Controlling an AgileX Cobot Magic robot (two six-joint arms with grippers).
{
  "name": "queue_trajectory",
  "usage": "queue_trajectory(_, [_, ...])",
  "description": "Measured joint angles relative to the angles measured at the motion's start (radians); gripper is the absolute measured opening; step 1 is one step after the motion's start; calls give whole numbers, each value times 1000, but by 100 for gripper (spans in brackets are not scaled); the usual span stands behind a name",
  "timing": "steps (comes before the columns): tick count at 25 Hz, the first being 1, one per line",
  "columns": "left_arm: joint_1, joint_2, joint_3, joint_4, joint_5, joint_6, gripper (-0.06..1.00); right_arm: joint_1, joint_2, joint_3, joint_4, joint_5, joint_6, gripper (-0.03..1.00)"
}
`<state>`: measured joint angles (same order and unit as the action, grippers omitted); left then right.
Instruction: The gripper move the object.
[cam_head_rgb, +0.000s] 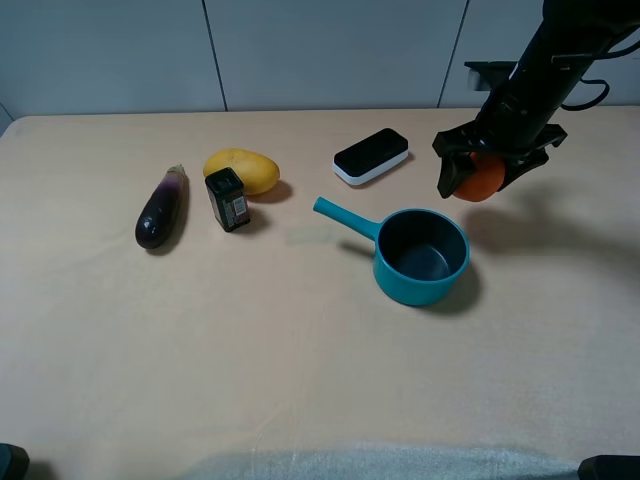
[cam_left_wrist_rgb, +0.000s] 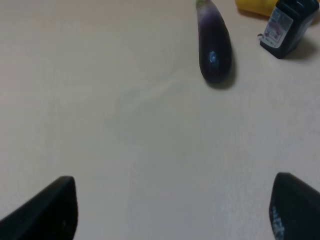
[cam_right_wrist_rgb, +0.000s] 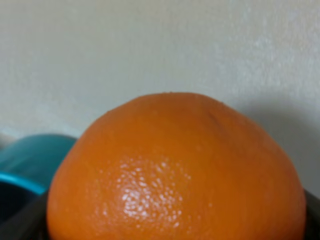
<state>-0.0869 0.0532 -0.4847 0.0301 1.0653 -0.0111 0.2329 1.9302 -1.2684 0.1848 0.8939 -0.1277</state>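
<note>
Above the right side of the table (cam_head_rgb: 300, 350), the orange (cam_head_rgb: 479, 183) is held in the right gripper (cam_head_rgb: 483, 172), whose two dark fingers are clamped on its sides. The fruit is seen raised off the surface, near the teal pot (cam_head_rgb: 421, 257) and up and to the right of it in the high view; a shadow is cast on the table close by. The right wrist view is mostly filled by the orange, with part of the pot's rim seen behind it at one edge. The left gripper (cam_left_wrist_rgb: 170, 212) is shown only by its own wrist camera: its fingers (cam_left_wrist_rgb: 50, 210) are spread wide apart, with only tabletop showing between them. Ahead of it an eggplant (cam_left_wrist_rgb: 214, 42) is laid on the table, and beyond that a small dark box (cam_left_wrist_rgb: 287, 25) is stood just beside a mango (cam_left_wrist_rgb: 255, 6). A black-and-white device (cam_head_rgb: 371, 156) is laid behind the pot, between the mango and the right gripper.
</note>
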Motion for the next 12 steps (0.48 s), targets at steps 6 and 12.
queue_trajectory(6, [0,0,0,0,0,0,77,3,49,-16,7,-11,-7,56])
queue_trajectory(12, [0,0,0,0,0,0,77,3,90,-16,25,-21,-23,56])
